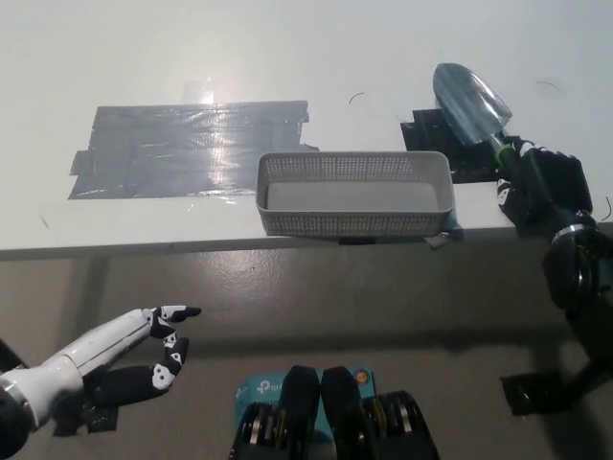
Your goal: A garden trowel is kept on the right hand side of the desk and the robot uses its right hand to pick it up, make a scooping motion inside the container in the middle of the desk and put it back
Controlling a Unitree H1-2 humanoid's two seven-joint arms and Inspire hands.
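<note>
Looking down through the head camera, I am seeing the black right hand (544, 184) gripping the garden trowel (469, 101) at the right side of the desk (287, 48), its fingers wrapping the handle so that the grip itself is hidden from me. Only a small green collar is showing where the handle meets the blade. The blade is a pointed, dished scoop of shiny grey metal, and it is angling away from the hand over a ragged patch of black tape (433, 132); I cannot tell whether it is touching the surface. Just left of the hand, the container (350, 222) is sitting at the desk's near edge: a shallow, rectangular basket of pale grey plastic with finely perforated walls and rounded corners. Behind it and to its left, a broad patch of grey tape (187, 149) is catching glare on the smooth white top. The white left hand (134, 345) is resting low, below the desk edge, its fingers spread loosely and holding nothing.
</note>
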